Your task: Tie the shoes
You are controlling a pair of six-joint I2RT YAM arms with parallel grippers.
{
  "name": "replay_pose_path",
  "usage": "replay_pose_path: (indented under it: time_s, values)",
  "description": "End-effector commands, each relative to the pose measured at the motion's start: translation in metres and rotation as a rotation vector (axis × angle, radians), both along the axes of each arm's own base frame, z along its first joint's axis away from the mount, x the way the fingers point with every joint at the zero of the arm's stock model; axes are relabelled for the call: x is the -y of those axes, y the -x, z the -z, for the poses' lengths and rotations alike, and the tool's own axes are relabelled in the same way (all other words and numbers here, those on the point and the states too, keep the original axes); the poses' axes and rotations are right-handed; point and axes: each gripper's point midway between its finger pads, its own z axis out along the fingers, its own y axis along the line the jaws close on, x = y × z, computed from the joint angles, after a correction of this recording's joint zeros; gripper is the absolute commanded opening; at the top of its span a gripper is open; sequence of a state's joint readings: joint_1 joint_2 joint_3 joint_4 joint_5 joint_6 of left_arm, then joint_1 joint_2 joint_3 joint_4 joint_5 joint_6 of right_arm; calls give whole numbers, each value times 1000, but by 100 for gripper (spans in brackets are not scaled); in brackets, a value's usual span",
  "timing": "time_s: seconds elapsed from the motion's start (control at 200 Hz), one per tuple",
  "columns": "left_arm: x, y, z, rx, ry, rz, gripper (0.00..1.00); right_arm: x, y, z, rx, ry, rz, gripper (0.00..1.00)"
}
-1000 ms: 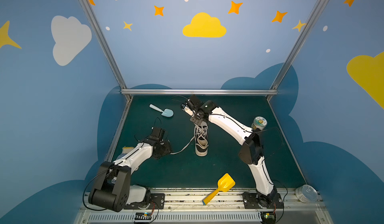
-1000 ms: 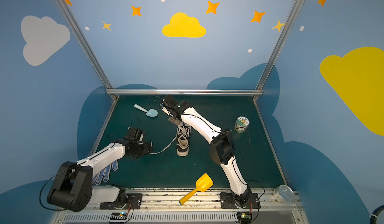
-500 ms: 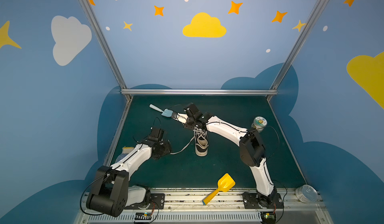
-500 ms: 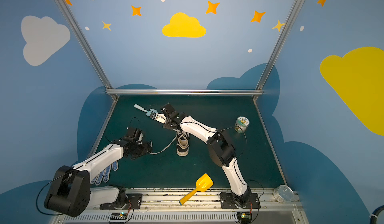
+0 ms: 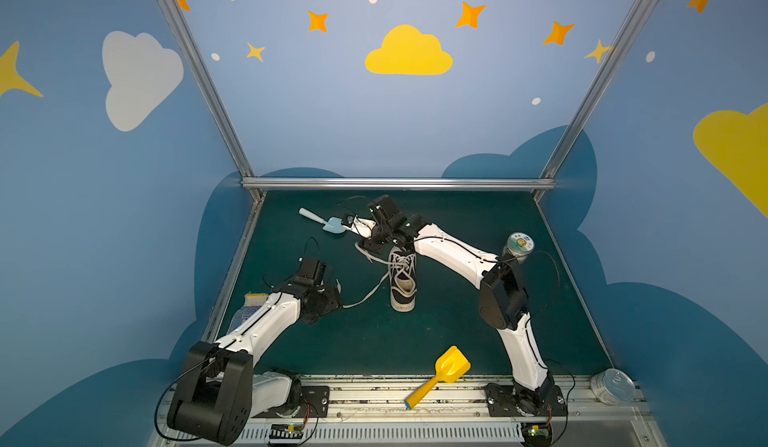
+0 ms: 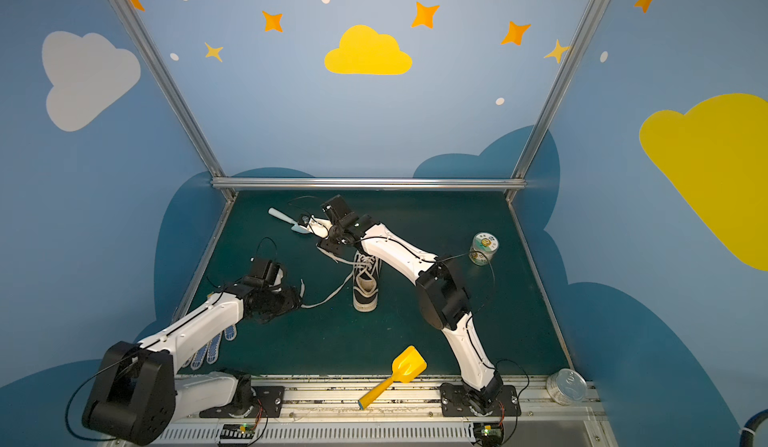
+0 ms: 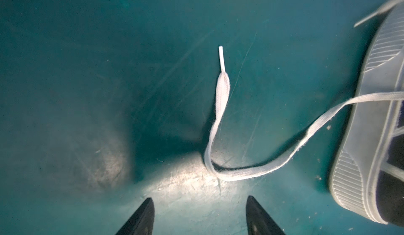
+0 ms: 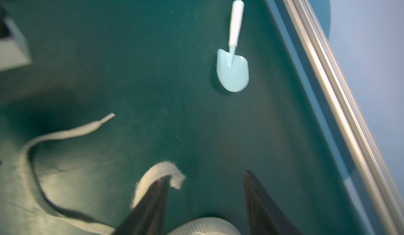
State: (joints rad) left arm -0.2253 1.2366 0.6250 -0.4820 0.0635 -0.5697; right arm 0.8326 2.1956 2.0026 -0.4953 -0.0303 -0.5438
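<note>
The white-and-black left arm (image 5: 266, 324) stretches low and forward, its black left gripper (image 7: 199, 199) pointing down with its 2 fingers spread apart. The white-and-black right arm (image 5: 457, 254) bends at the elbow and reaches far back, and its black right gripper (image 8: 207, 175) is likewise spread.

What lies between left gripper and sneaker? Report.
A loose cream lace on bare green mat, trailing from the sneaker toward the left gripper; seen in the left wrist view.
</note>
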Motion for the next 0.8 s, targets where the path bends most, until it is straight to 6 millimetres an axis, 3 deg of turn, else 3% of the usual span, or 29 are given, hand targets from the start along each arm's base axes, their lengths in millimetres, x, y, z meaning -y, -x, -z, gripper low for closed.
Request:
replay_pose_path:
  time_s: [0.0, 0.25, 0.586, 0.691, 0.796]
  values:
    - [-3, 6, 4, -19, -9, -8, 67, 29, -14, 4, -37, 83, 115, 69]
    - [0, 2, 3, -24, -1, -10, 71, 55, -27, 11, -91, 139, 158, 73]
    - [0, 4, 1, -20, -4, -7, 75, 63, -4, 34, -269, 237, 69, 75]
    - [0, 3, 3, -25, -3, -7, 74, 59, -7, 26, -295, 173, 88, 75]
    - [1, 3, 3, -24, 4, -7, 75, 46, 0, 7, -364, 45, 56, 75]
